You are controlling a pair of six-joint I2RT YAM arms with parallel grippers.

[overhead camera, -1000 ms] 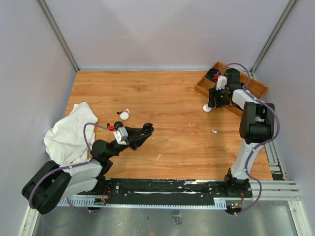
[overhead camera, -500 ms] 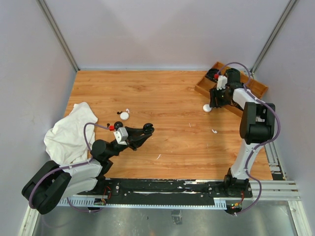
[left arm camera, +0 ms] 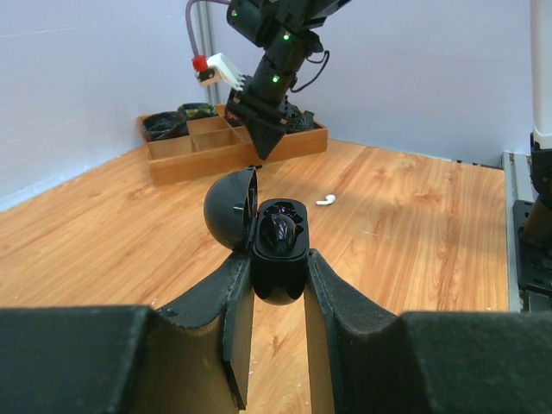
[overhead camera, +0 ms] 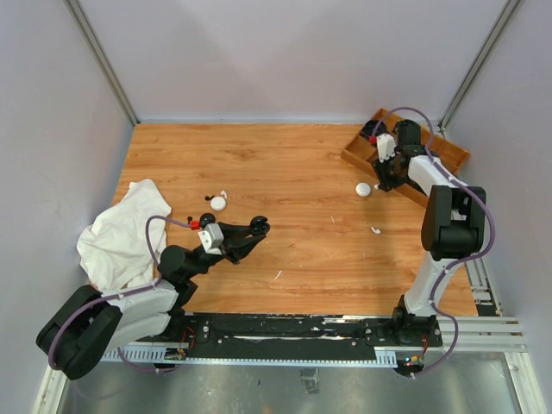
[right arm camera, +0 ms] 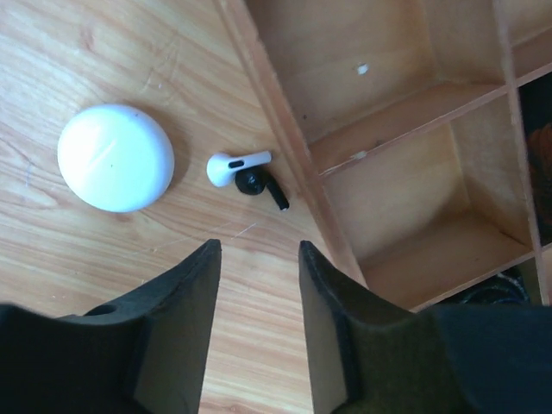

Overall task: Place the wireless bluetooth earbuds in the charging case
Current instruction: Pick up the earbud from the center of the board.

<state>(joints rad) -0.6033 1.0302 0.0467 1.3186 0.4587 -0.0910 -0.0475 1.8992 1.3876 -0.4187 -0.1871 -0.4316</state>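
Right gripper (right arm camera: 259, 259) spread, empty; black earbud (right arm camera: 259, 186) just beyond tips, stem diagonal, against white earbud (right arm camera: 237, 166) (right arm nearer). Left gripper (left arm camera: 278, 289) pinches open black case (left arm camera: 278, 246).

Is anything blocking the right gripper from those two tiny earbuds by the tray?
Nothing visible: bare table lies between the right gripper and the white earbud and black earbud. The tray wall sits beside them.

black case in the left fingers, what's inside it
A dark earbud sits in the open black case. Whether a second one lies beside it cannot be told; the left fingers cover the case's lower sides.
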